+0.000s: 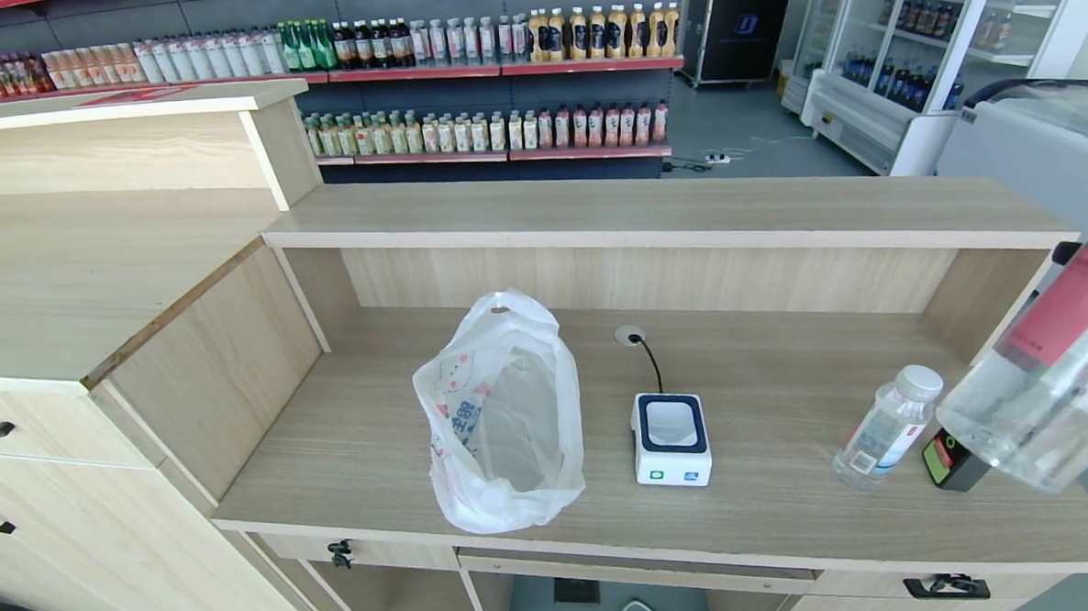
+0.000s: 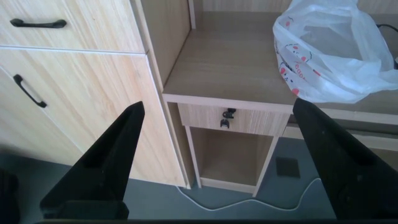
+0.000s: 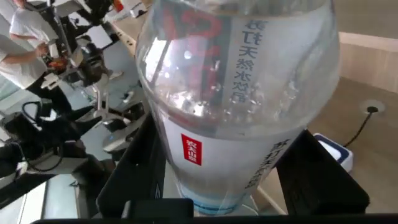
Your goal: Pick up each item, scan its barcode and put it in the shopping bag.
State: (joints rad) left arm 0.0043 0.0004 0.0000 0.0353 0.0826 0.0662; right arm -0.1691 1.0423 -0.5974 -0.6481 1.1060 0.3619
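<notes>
counter: you are looking down at a pale wooden checkout counter (image 1: 773,507) with a raised ledge along its back.
shopping bag: a white plastic shopping bag (image 1: 498,418) stands on the left part of the counter, its mouth open toward you.
barcode scanner: a white barcode scanner (image 1: 670,438) with a dark window lies just right of the bag, not touching it. its black cable (image 1: 649,361) runs back to a round hole in the counter.
large bottle: a clear large bottle (image 1: 1052,384) with a red label hangs tilted in the air over the counter's right end, well right of the scanner.
right gripper: your right gripper (image 3: 227,180) is clamped on the large bottle, one black finger on each side of its body.
small bottle: a small bottle (image 1: 887,428) with a white cap stands upright between the scanner and the large bottle.
black device: a black device (image 1: 950,460) with red and green patches sits just right of the small bottle, partly behind the large one.
left gripper: your left gripper (image 2: 214,165) is spread wide and holds nothing, held well above counter height, out in front of the counter's left part.
background: drink shelves (image 1: 497,69) line the far wall.
</notes>
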